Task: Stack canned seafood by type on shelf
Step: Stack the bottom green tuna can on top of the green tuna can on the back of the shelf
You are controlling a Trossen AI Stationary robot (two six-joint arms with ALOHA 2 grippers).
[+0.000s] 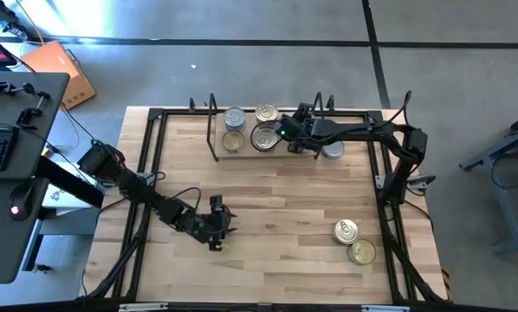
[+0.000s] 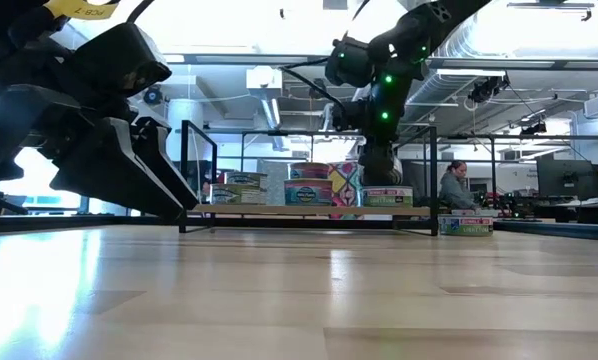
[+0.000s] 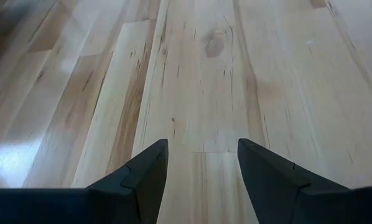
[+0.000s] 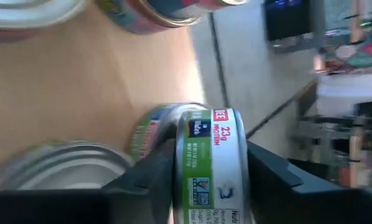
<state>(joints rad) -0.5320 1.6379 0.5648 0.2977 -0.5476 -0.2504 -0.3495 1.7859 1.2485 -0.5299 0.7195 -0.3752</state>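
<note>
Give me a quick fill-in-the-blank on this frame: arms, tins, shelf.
1. The right gripper has a tin with a ____ label between its fingers.
2. That gripper is over the ____.
3. The left gripper hangs over bare ____.
4. ____ tins lie near the right arm's base.

Missing: green; shelf; tabletop; two

Wooden surface [image 1: 276, 208] is carrying the shelf [image 1: 242, 152] along its far edge, black uprights framing a light board. Tins [image 1: 234, 117] are sitting on the shelf in a cluster, some silver-topped, some gold. Two gold tins [image 1: 355, 242] are lying on the surface near the right front corner, just beside each other, well apart from the shelf.
</note>
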